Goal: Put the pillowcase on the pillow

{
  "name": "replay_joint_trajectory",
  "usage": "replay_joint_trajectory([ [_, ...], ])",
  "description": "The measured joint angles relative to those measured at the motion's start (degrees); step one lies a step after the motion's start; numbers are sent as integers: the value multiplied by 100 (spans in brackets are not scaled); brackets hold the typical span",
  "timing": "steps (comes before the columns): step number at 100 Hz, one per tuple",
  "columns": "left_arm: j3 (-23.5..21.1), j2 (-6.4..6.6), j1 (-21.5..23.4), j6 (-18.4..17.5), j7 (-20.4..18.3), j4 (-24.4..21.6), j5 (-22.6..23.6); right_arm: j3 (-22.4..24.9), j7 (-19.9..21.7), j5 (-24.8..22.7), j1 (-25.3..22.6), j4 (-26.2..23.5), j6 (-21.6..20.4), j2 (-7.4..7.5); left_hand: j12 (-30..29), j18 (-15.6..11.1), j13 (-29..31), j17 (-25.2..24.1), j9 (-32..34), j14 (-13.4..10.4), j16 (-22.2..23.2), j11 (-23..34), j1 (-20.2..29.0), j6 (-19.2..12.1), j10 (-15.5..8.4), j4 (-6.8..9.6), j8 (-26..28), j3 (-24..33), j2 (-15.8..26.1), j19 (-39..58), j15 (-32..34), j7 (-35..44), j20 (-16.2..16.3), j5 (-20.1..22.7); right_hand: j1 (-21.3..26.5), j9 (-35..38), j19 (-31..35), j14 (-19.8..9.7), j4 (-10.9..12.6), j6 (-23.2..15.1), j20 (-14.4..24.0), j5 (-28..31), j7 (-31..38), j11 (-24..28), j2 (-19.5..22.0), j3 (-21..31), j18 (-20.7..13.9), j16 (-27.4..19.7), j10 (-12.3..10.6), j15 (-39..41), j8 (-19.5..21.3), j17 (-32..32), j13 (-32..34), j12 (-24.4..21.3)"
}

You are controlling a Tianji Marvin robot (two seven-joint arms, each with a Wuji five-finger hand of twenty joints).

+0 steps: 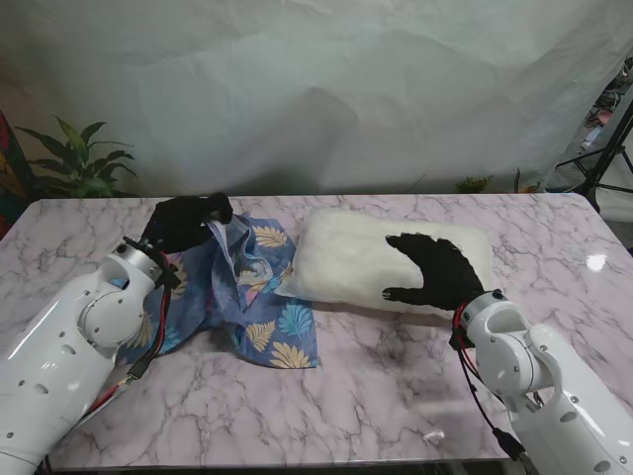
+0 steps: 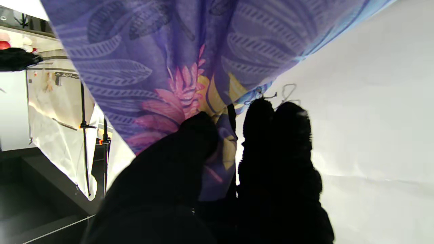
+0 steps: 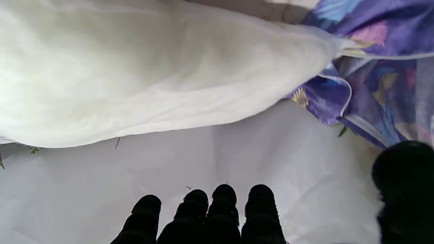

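My left hand (image 1: 185, 222) pinches the case (image 1: 252, 297) edge, lifting it just left of the pillow (image 1: 346, 259). My right hand (image 1: 435, 269) hangs spread over the pillow, holding nothing. Opening step; next I judge the mouth must gape toward the pillow's end.

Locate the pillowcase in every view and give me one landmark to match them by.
Stand view: the pillowcase lies crumpled left of the pillow, its far edge lifted by the left hand.
Left wrist view: it hangs across the middle, pinched between the fingers.
Right wrist view: it fills one corner, beside the pillow.
Shared landmark: its leaf print.
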Motion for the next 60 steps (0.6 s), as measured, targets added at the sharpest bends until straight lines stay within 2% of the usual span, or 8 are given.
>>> replay_joint_trajectory([
  [2, 50, -7, -32, 1, -2, 8, -23, -29, 63, -48, 55, 36, 20, 17, 0, 0, 0, 0, 0, 0, 0, 0, 0, 0, 0, 0, 0, 0, 0, 0, -1, 0, 0, 0, -63, -6, -113, 0, -2, 3, 0, 21, -109, -72, 0, -31, 16, -1, 7, -1, -94, 19, -41, 0],
  [8, 178, -27, -119, 0, -44, 17, -77, -126, 208, -266, 213, 141, 91, 59, 0, 0, 1, 0, 1, 0, 0, -1, 0, -1, 0, 0, -1, 0, 0, 0, -2, 1, 0, 1, -109, -67, -467, 0, -57, 20, 1, 79, -184, -270, -4, 32, 86, -68, 50, -3, -878, 147, -75, 51],
  [14, 259, -48, -206, -17, -192, 23, -129, -252, 288, -433, 388, 281, 160, 98, 1, 0, 1, 0, 1, 0, 0, -1, 0, -1, 0, 0, -2, 0, 0, -1, -2, 1, 0, 1, -183, -136, -668, 13, -60, 88, 1, 98, -320, -354, -4, 134, 211, -153, 68, -4, -1217, 169, -81, 47],
  [22, 321, -56, -307, -75, -503, 21, -190, -536, 312, -435, 695, 586, 254, 146, 1, 0, 2, 0, 2, -1, 0, -4, 0, -1, 0, 0, -3, 0, 0, -1, -4, 1, 0, 2, -311, -150, -867, 82, -116, 227, 2, 100, -331, -416, -63, 196, 359, -249, 143, -7, -1287, 223, -99, -96],
  [38, 349, -48, -385, -219, -803, -7, -266, -1181, 225, -377, 1268, 1244, 387, 179, 1, 0, 2, 0, 3, -1, 0, -23, 0, -1, 0, 0, -5, 0, 0, -2, -33, 1, 0, 2, -473, -207, -1070, 311, -164, 434, -184, 100, -333, -491, -63, 255, 644, -473, 282, -20, -1290, 244, -148, -645],
  [44, 333, -33, -392, -296, -1015, -38, -284, -1490, 169, -342, 1530, 1572, 393, 176, 2, 0, 2, 0, 6, -1, 0, -59, 0, -1, 0, 0, -5, 0, 0, -5, -39, 1, 0, 2, -473, -207, -1076, 349, -164, 434, -259, 100, -333, -491, -63, 256, 718, -523, 278, -20, -1290, 247, -150, -710],
  [48, 308, -19, -391, -351, -1185, -67, -285, -1673, 149, -289, 1692, 1767, 393, 175, 2, 0, 2, 0, 6, -3, 0, -62, 0, -1, 0, 0, -6, 0, 0, -62, -40, 1, 0, 2, -473, -207, -1114, 444, -164, 434, -300, 100, -333, -491, -63, 257, 833, -540, 405, -20, -1290, 247, -151, -716],
  [60, 174, 33, -350, -470, -1544, -189, -272, -2116, 172, -156, 2089, 2210, 387, 164, 4, 0, 3, 0, 7, -5, 0, -65, 0, -1, -2, 0, -6, 0, 0, -64, -46, 1, 0, 2, -476, -207, -1118, 538, -166, 434, -429, 100, -333, -491, -183, 349, 1003, -545, 411, -20, -1291, 247, -152, -718],
])
